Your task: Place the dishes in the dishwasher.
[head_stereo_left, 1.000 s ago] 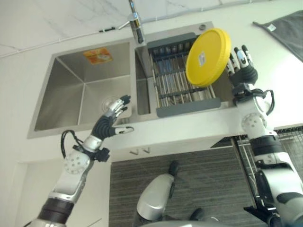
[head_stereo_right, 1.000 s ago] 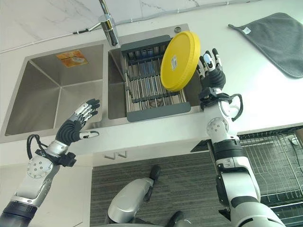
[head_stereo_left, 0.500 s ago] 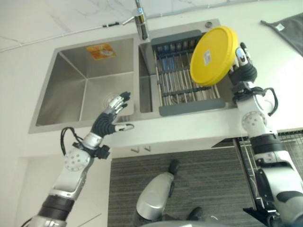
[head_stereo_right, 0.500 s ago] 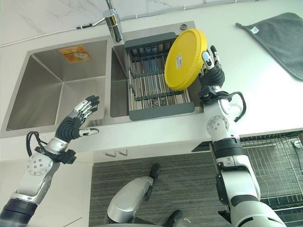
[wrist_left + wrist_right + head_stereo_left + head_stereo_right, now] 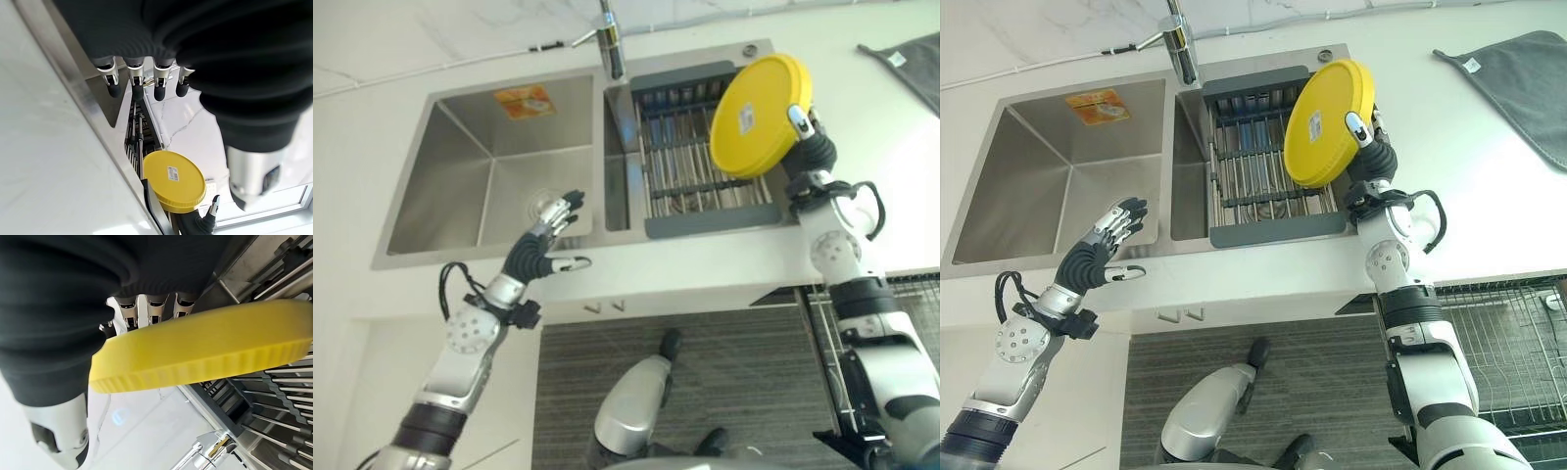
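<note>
A round yellow plate point(image 5: 756, 113) stands tilted on edge over the right end of the grey dish rack point(image 5: 690, 166) in the sink's right basin. My right hand point(image 5: 813, 157) is open around its right rim: the thumb lies on the plate's face and the fingers point(image 5: 146, 308) reach behind it. The plate's ribbed rim point(image 5: 205, 350) runs across the right wrist view. My left hand point(image 5: 540, 250) hovers open over the counter's front edge by the left basin, fingers point(image 5: 134, 81) straight, holding nothing.
The steel left basin point(image 5: 499, 166) has an orange sticker on its back wall. A faucet point(image 5: 610, 29) stands behind the divider. A grey cloth point(image 5: 1518, 78) lies on the counter at far right. A wire dishwasher rack point(image 5: 1508, 343) is pulled out at lower right.
My right hand's fingers have slipped behind the plate and its thumb has come onto the plate's face. The camera has shifted a little. The left hand has barely moved.
</note>
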`<state>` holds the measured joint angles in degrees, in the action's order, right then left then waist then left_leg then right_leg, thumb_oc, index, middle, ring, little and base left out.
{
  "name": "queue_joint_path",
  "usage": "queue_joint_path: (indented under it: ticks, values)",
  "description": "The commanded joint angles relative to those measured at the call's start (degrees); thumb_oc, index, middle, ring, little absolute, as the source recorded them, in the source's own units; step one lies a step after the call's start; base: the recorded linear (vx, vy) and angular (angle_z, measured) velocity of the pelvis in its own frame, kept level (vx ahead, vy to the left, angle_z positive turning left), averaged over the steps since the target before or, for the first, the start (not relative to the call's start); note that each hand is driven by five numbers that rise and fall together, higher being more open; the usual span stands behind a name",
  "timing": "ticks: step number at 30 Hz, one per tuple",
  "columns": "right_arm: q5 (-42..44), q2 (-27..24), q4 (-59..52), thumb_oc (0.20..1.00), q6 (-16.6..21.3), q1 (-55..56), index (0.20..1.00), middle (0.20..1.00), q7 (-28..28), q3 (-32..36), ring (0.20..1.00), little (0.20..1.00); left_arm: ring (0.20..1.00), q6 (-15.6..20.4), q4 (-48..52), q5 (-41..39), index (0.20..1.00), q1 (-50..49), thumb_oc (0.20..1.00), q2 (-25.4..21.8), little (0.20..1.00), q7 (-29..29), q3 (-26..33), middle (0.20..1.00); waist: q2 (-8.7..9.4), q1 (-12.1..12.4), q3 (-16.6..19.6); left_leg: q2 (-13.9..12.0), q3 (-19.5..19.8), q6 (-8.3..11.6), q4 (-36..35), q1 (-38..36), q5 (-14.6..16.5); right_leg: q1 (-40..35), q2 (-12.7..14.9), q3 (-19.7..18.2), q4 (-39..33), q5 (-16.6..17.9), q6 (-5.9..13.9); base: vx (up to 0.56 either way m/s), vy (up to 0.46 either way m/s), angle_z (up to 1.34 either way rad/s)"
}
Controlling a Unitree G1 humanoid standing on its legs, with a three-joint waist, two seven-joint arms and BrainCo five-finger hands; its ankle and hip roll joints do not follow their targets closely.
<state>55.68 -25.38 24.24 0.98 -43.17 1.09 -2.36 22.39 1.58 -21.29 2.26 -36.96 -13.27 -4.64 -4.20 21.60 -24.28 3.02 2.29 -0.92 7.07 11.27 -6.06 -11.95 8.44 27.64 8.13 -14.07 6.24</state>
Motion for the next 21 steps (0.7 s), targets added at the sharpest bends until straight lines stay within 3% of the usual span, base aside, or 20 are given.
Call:
queue_joint_path:
  ticks: [1,21]
  values:
    - [-4.24,-3.51,-4.0,1.0,0.43,-2.7,1.0,1.0,1.0,-2.33,1.0,1.0,1.0,2.09,2.03,-0.54,1.0,-1.43,1.0,-0.41,1.0,0.34,-0.8,1.0,-0.49,1.45,3.2,-3.46,1.53,3.49,-7.62,-2.73,-1.49,5.88,2.13,0.43,7.18,3.03,-1.23,0.0,0.0,0.0]
    - [-7.82,-6.47,-2.08,1.0,-3.04,-3.65,1.0,1.0,3.11,-3.41,1.0,1.0,1.0,-0.27,1.43,0.93,1.0,-2.05,1.0,-0.83,1.0,-0.24,-0.76,1.0,1.47,2.48,4.13,-3.36,2.12,3.41,-7.37,-3.27,-0.93,4.29,1.69,0.81,6.69,2.93,-1.23,0.01,-0.001,0.01]
